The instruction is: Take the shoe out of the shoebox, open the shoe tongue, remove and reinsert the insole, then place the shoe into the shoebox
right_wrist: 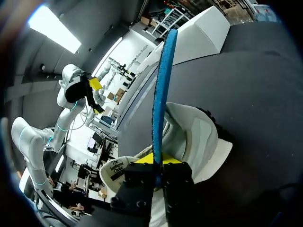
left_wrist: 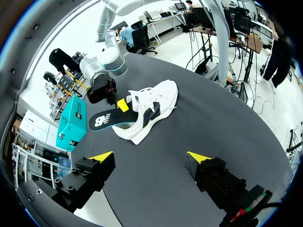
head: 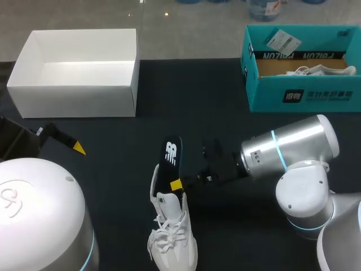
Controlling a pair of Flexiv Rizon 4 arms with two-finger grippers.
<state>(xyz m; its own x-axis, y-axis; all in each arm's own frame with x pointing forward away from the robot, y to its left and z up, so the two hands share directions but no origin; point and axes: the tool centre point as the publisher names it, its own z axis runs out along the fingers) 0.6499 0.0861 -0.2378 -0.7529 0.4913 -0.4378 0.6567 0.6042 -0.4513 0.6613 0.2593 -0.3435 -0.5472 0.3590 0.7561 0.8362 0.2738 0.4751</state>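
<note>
A white shoe [head: 169, 231] lies on the black table near the front, toe toward me. Its black insole [head: 171, 162] sticks out of the shoe's opening, slanting up toward the back. My right gripper [head: 177, 184] is shut on the insole's edge just above the shoe's collar. In the right wrist view the insole [right_wrist: 163, 85] shows edge-on with a blue underside, pinched in that gripper [right_wrist: 158, 163] above the shoe [right_wrist: 194, 137]. My left gripper [left_wrist: 150, 157] stands open and empty, well short of the shoe [left_wrist: 151, 106], at the table's left [head: 62, 140].
A teal shoebox [head: 299, 93] with a second white shoe inside stands at the back right. An open white box [head: 73, 99] stands at the back left. The black table [head: 225, 113] lies bare between them.
</note>
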